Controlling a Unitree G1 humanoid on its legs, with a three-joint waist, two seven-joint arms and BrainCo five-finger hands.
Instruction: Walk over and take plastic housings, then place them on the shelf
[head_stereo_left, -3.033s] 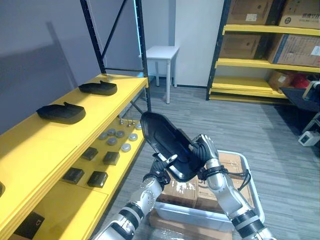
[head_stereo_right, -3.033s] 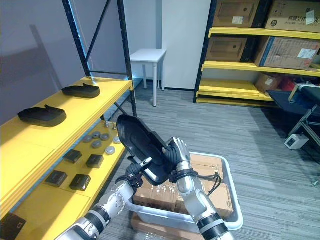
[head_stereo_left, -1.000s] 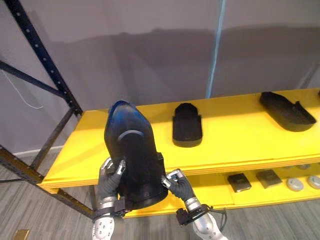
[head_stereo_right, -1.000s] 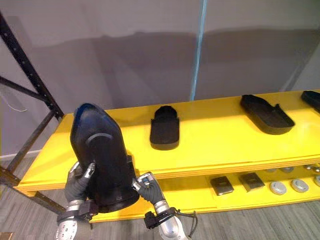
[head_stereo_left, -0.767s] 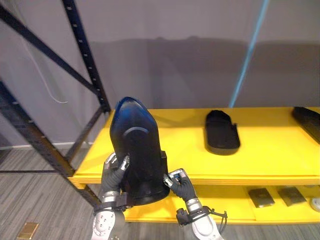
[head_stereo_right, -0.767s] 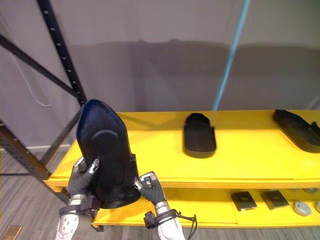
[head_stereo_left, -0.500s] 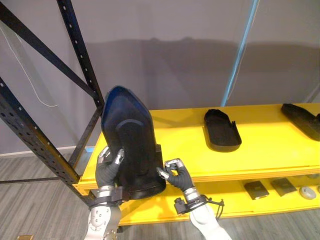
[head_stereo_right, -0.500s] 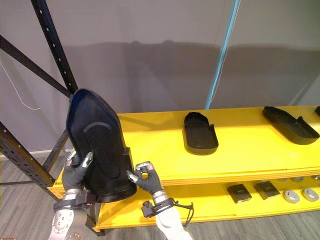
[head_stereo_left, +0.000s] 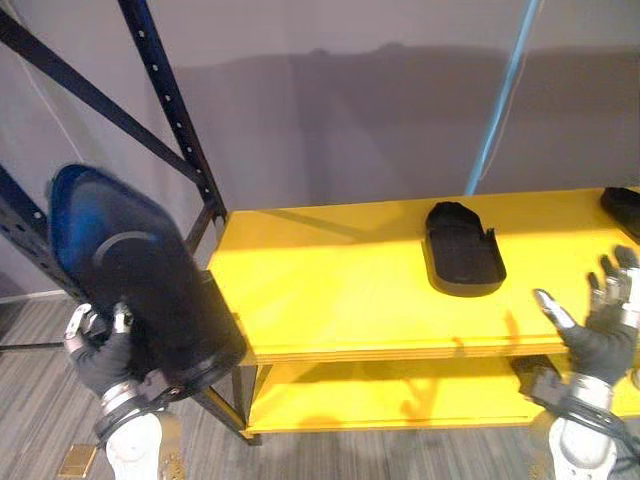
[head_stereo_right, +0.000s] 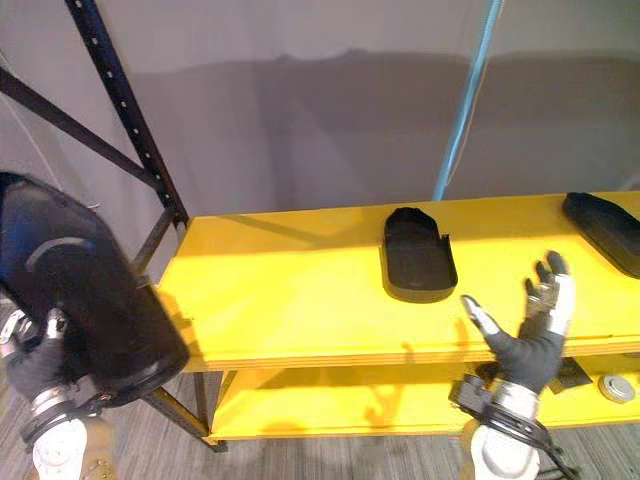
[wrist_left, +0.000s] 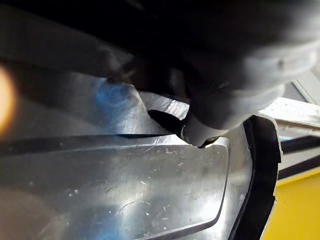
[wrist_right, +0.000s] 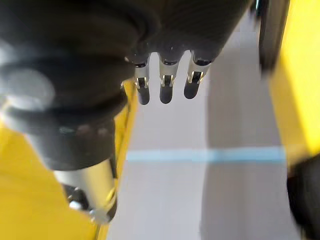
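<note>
Fingers (head_stereo_left: 120, 320) of the left hand (head_stereo_left: 98, 360) curl round the plastic housing (head_stereo_left: 135, 275); right hand (head_stereo_right: 530, 348) splayed.

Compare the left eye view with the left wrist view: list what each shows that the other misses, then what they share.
Left eye view: the right hand open in front of the yellow shelf, and a black housing lying on its top board. Left wrist view: fine scratches on the large housing, with a dark fingertip pressed against its glossy surface. Shared: the left hand gripping that large housing, beside the yellow shelf.
</note>
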